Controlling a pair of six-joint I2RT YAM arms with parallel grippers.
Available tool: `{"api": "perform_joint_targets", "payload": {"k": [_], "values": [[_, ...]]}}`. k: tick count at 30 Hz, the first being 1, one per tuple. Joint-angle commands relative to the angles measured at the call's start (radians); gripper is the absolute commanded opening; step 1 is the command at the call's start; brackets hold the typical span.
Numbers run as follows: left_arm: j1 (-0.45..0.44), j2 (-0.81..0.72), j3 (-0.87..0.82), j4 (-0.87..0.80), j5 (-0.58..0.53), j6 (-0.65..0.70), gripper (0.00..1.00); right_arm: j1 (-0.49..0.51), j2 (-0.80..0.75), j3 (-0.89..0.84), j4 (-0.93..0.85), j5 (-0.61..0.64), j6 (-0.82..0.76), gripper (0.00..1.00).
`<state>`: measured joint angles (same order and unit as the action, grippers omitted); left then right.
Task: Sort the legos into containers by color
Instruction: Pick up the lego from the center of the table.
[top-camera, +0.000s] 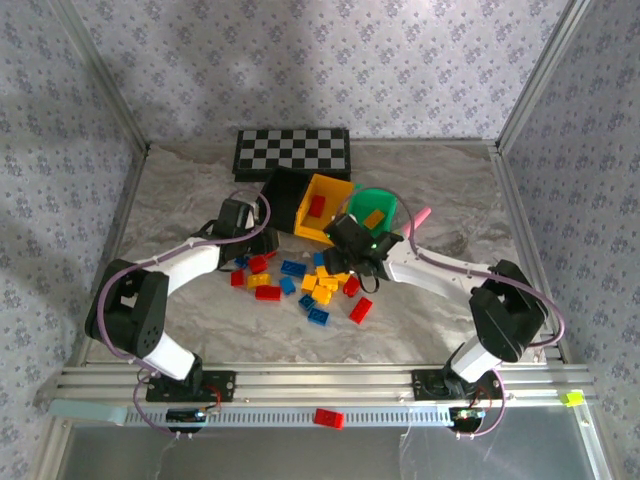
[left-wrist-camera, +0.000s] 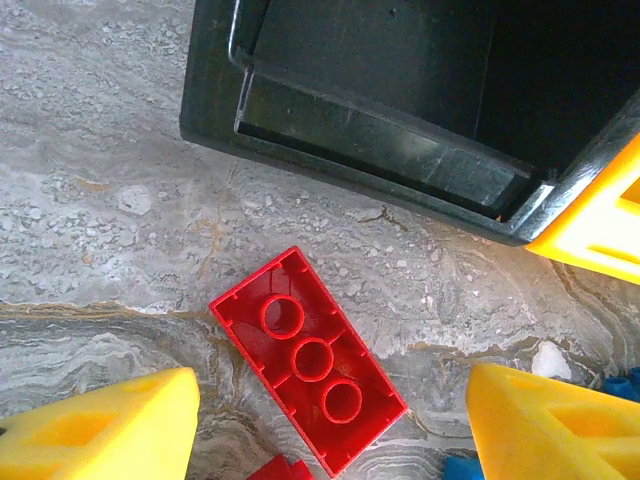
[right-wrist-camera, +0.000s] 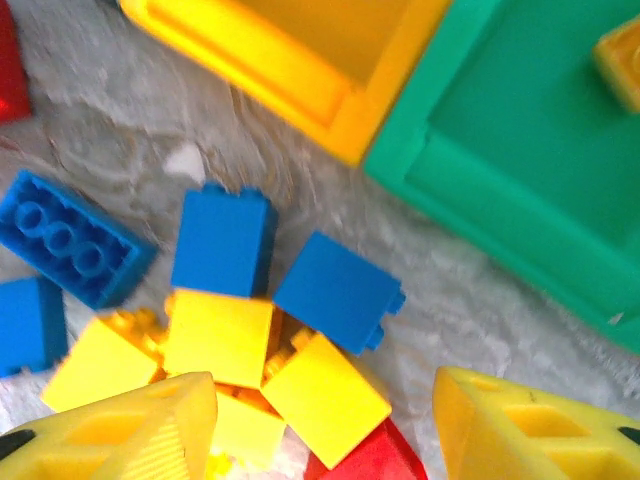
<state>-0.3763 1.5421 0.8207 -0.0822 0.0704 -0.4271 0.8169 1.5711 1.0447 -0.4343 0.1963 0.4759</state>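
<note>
Plainly the legos are light, stiff, hard plastic that should neither crush nor bend; their smooth walls look slippery, so a grip should close squarely across two flat opposite sides, not on corners or studs; most lie loose in the middle of the table, just on the near side of the bins; the left gripper hangs with fingers spread and holding nothing, a red brick lying hollow side up between them, close to the black bin and skewed to the fingers, so I judge the wrist should turn until the pads face its long walls; the right gripper is likewise spread and unladen above a tight huddle of yellow and blue bricks, where touching neighbours leave little room for a finger; counted from above: three bins, the black one, the yellow bin and the green bin, side by side toward the far edge; about seven red bricks, five loose, one in the yellow bin, one on the rail past the near edge; roughly six blue and six yellow, too crowded to tell exactly, one yellow lying in the green bin.
</note>
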Motion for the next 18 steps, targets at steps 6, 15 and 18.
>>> {"api": "perform_joint_targets", "payload": {"k": [6, 15, 18], "values": [[-0.007, -0.015, 0.011, -0.005, -0.029, 0.019, 0.71, 0.008, 0.066, -0.024, -0.027, -0.058, 0.05, 0.6], [-0.007, -0.014, 0.015, -0.015, -0.042, 0.025, 0.71, -0.018, 0.175, 0.015, -0.011, -0.1, 0.046, 0.55], [-0.007, -0.013, 0.018, -0.02, -0.042, 0.027, 0.71, -0.013, 0.191, 0.015, -0.014, -0.116, 0.047, 0.55]]}}
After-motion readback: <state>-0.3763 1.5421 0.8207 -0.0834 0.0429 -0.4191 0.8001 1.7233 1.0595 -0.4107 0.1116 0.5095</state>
